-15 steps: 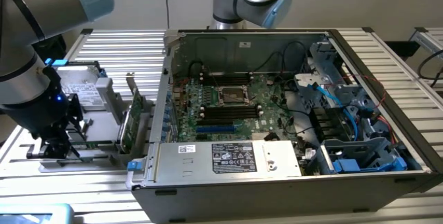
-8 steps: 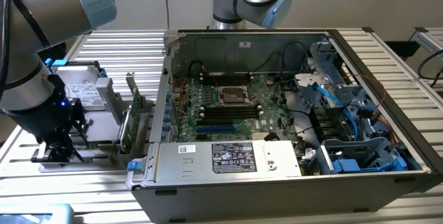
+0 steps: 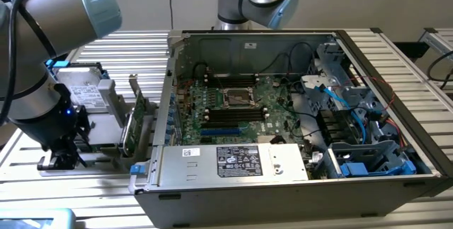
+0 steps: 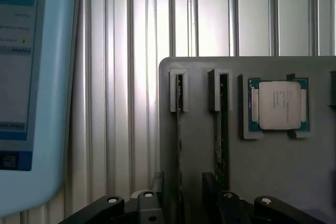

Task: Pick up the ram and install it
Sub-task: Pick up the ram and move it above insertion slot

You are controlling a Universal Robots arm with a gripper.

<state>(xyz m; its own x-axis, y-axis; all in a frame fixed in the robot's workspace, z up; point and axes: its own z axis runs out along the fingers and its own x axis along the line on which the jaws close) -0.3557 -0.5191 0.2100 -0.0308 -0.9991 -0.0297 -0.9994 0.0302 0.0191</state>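
On the grey holder [image 4: 273, 182], which sits on the slatted tabletop [image 4: 131, 77] towards the exterior view's left, beside the open computer case [image 3: 283, 107], the ram [image 4: 179, 129] stands on its long edge. It is in the slot nearest the holder's outer edge. A second stick [image 4: 223, 129] stands in the next slot, and a processor [image 4: 278, 106] lies in a pocket beyond that.

The step in hand looks like the pick. To do it well, I judge, the claw [image 4: 184, 182] should be square to the stick and centred along its length. It should close only on the flat faces, keep clear of the neighbouring stick, and draw the board straight out of its slot so it does not bind.

The claw hangs low over the holder, partly open and holding nothing, with one finger to each side of the ram. Whether either pad touches the board I cannot tell.
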